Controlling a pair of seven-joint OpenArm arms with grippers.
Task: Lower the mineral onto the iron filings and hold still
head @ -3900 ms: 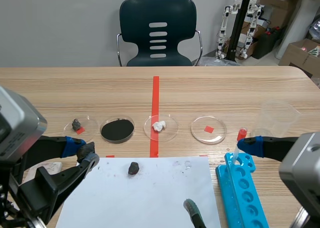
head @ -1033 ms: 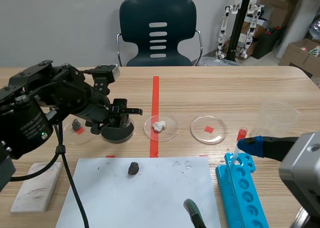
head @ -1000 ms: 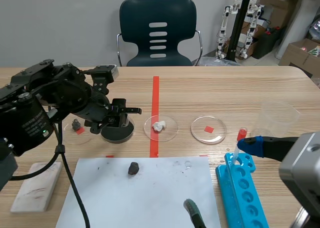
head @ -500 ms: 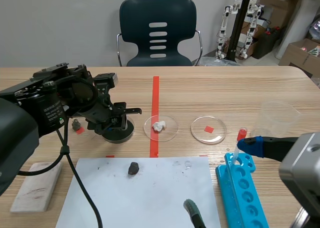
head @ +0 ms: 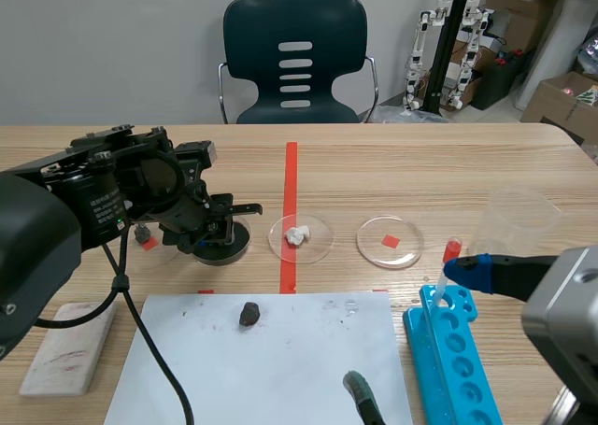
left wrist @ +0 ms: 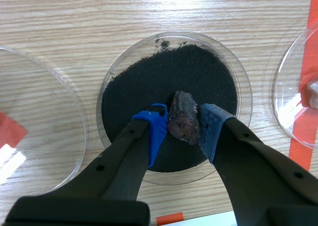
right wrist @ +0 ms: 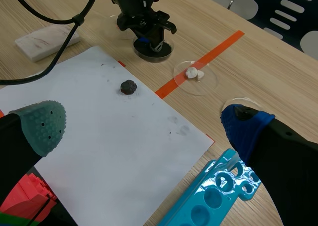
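Left gripper (left wrist: 183, 130) clamped on the mineral (left wrist: 184, 121) over the iron filings (left wrist: 149, 82).
The lump's long axis runs roughly near to far, over the near half of the dish (left wrist: 104, 87); whether it touches the filings is unclear. The right gripper (right wrist: 144, 124) has its fingers wide apart, near right.

Left tool (left wrist: 184, 125) tight on the mineral (left wrist: 183, 117), arm outstretched; right tool (right wrist: 145, 124) spread wide, raised.

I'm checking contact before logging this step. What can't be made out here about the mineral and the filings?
- Whether the mineral touches the filings: the left wrist view looks from above, and the mineral hides its own underside.
- Mineral, scene view: hidden behind the left gripper.
- Dish, scene view: mostly covered by that gripper.
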